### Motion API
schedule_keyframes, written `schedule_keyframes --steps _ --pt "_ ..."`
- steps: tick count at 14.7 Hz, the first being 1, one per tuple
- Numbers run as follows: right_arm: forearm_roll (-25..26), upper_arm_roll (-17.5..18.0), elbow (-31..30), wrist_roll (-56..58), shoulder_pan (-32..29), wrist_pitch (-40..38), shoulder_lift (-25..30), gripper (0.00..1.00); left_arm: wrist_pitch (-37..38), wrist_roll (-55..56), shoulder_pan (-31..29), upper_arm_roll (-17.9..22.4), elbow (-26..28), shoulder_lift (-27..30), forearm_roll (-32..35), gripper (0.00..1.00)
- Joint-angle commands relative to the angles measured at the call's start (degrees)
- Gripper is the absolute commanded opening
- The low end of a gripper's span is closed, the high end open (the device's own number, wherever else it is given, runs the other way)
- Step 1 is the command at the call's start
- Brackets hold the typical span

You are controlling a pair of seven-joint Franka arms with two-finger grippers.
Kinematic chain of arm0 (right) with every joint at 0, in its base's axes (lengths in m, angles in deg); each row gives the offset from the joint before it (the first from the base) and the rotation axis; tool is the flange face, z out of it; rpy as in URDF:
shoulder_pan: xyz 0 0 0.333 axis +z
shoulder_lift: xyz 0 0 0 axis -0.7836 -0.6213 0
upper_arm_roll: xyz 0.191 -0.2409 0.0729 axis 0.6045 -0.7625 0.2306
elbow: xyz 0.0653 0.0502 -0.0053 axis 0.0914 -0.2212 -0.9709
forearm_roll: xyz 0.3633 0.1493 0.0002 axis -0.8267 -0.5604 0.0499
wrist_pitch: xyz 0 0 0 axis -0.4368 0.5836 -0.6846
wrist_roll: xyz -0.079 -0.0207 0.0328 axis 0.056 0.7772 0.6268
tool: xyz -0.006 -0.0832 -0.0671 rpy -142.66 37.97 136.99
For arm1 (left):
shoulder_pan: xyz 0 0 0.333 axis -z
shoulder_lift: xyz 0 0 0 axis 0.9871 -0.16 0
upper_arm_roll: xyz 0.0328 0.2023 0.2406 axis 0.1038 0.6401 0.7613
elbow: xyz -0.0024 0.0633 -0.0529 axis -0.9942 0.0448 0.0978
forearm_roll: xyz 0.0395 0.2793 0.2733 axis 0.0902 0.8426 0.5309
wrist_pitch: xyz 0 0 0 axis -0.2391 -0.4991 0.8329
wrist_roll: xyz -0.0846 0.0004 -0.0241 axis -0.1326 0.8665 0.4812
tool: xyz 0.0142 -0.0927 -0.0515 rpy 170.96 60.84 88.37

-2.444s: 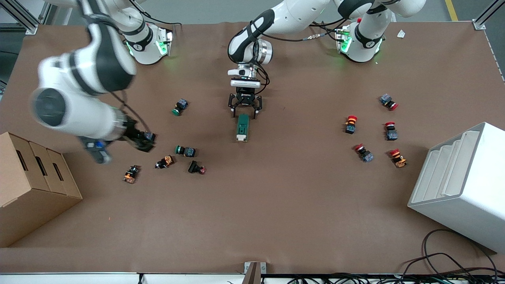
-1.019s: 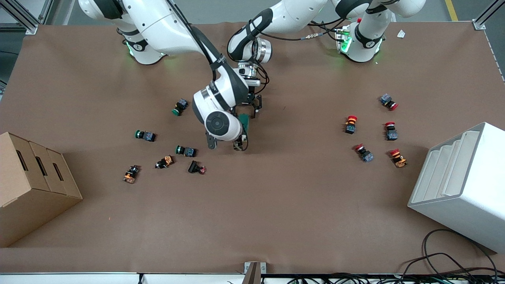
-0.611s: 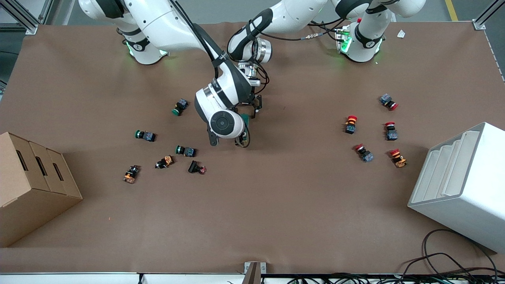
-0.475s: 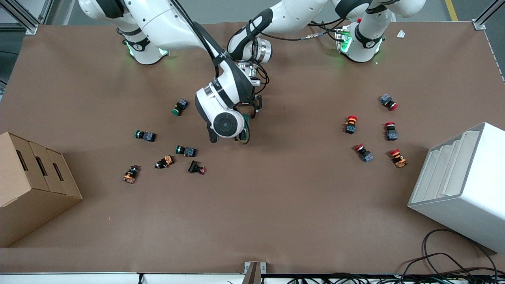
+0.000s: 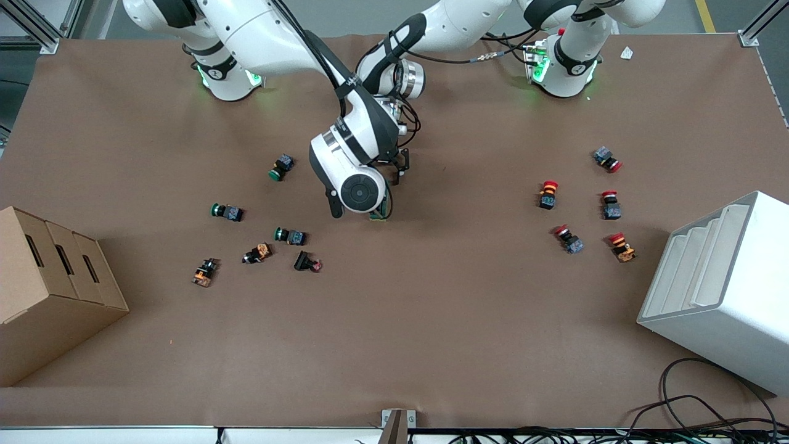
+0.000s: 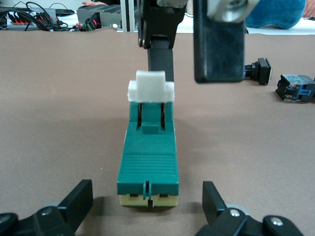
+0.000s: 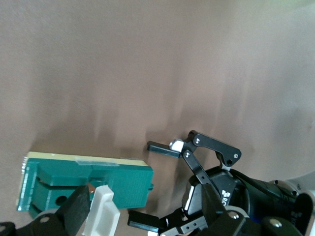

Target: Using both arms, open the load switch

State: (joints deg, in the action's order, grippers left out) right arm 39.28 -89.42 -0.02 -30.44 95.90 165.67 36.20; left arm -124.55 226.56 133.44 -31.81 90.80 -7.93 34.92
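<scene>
- Brown paper covers the desk (image 5: 431,320); a cardboard box (image 5: 49,290) sits at lower left of the front frame and a white stepped bin (image 5: 721,290) at lower right.
- Push buttons lie in two groups: a green and orange cluster (image 5: 290,235) left of centre, a red-capped cluster (image 5: 567,237) at right.
- Load switch (image 6: 147,157) lies flat on the desk at centre frame, mostly hidden under the right arm's wrist in the front view; only its nearer end (image 5: 379,214) shows.
- Right gripper (image 6: 194,44) is down at the switch's white lever tab (image 6: 150,86); one finger stands just beside the tab, the other apart from it, jaws spread, nothing grasped.
- Left gripper (image 7: 160,184) sits at the switch's end nearer the bases, fingers parted on either side of that end and not touching the body, released.
</scene>
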Motion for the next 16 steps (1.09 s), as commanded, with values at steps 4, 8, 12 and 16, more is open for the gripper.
schedule_keyframes --steps 4,8,12,16 --pt "-2.6 -0.1 -4.4 -0.5 2.4 1.4 0.3 1.00 0.5 1.4 0.3 0.5 -0.4 -1.8 0.4 0.98" --pt "-2.3 -0.3 -3.7 0.1 0.9 0.9 0.9 1.00 0.5 1.4 0.3 0.5 -0.4 -1.8 0.4 0.99" --pt "0.4 -0.9 -1.8 10.4 -5.0 -3.6 6.3 1.00 0.5 1.4 0.3 0.5 -0.3 -1.9 0.4 0.99" --pt "8.3 -0.8 -2.3 30.6 -12.8 -8.0 12.8 1.00 0.5 1.3 0.3 0.5 -0.1 -1.7 0.4 0.99"
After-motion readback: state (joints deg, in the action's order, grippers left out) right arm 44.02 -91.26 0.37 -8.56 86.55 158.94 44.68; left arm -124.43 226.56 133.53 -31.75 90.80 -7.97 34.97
